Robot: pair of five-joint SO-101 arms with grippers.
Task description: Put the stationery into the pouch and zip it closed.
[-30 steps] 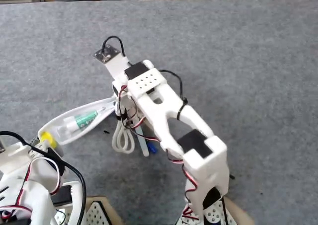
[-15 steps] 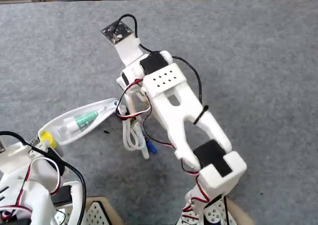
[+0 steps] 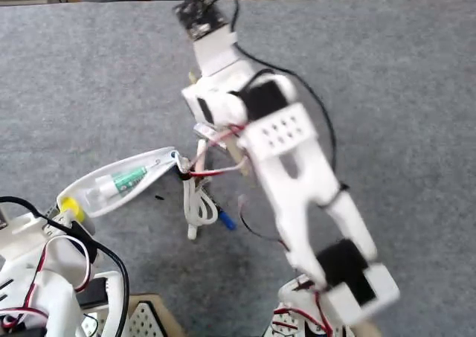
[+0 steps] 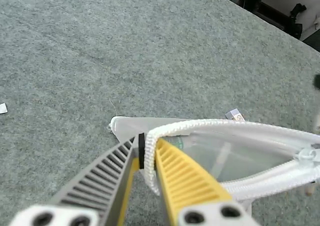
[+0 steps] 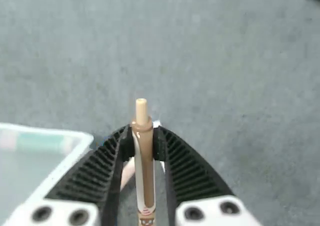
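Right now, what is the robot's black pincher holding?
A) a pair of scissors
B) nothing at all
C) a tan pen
C: in the right wrist view the right gripper is shut on a tan pen that stands between its black fingers.

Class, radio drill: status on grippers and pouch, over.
Left gripper shut on pouch rim. Right gripper shut on tan pen. Zip open, blue-tipped item loose beside pouch mouth.
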